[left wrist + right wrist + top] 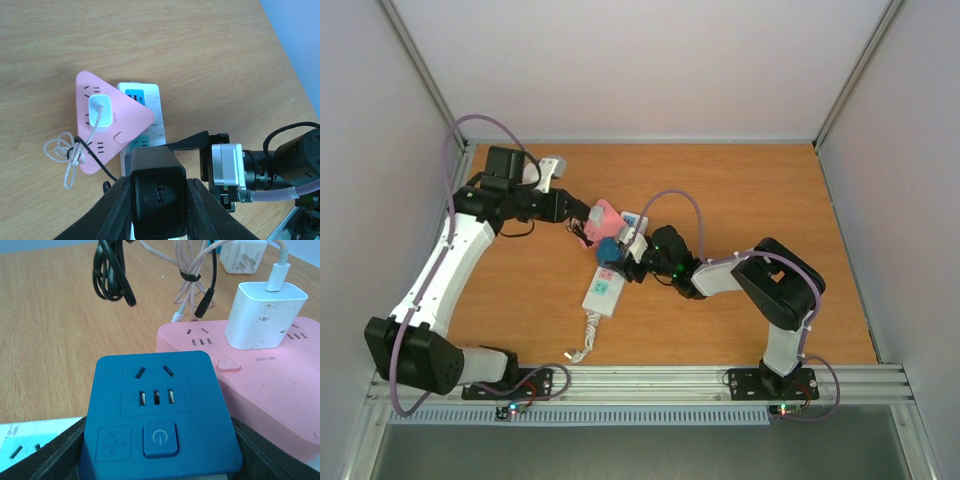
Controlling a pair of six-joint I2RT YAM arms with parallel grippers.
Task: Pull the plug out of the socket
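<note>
Plug: I am looking at the dark blue square plastic plug block (pixel 157 410), with outlet slots and a power button on top. It is sitting over the middle of the strip, and I cannot tell whether its pins are seated.
Right gripper (pixel 159 455): its jaws are clamping the blue block's two flat side walls.
Handling: I am judging the block light, rigid and smooth-sided, so prone to slipping. I am favouring a low hold on the flat sides and a straight pull away from the strip's face.
Socket: the long white power strip with pastel outlet faces (pixel 603 292) is lying diagonally mid-table. It looks light, so I am expecting it to lift with the plug unless it is pinned.
Pink triangular plastic adapter (pixel 260 385): it is lying across the strip's far end, carrying a white charger cube (pixel 264 315).
Left gripper (pixel 157 207): its jaws are gripping a black rectangular block (pixel 157 190) near the pink adapter.
Orange-brown wooden table (pixel 200 45): it is bearing everything.
</note>
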